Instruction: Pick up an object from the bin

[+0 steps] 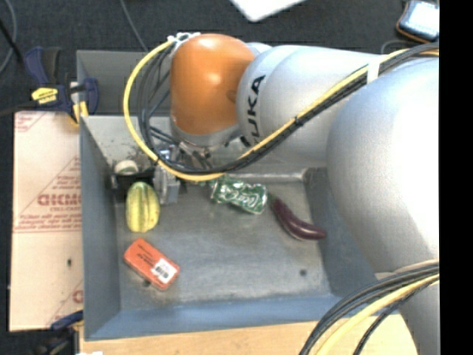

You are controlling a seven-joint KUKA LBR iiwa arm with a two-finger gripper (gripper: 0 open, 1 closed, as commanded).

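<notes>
Looming silver KUKA arm (355, 124) hangs over the grey metal bin (100, 272), tool (168, 182) low in the far-left corner just beside the ribbed yellow-green squash toy (142, 207), released or clenched I cannot tell, nothing lifted, so by my reckoning the whole pick remains.

- Bin (222, 268): plain grey.
- Gourd (142, 206) by the left wall: yellow-green with paler stripes.
- Box (151, 264), front left: orange with a white label.
- Can (238, 196): green with white lettering.
- Eggplant (295, 224): dark purple.
- Arm (355, 139): silver, with an orange cover (207, 80) and a yellow cable (128, 95).
</notes>
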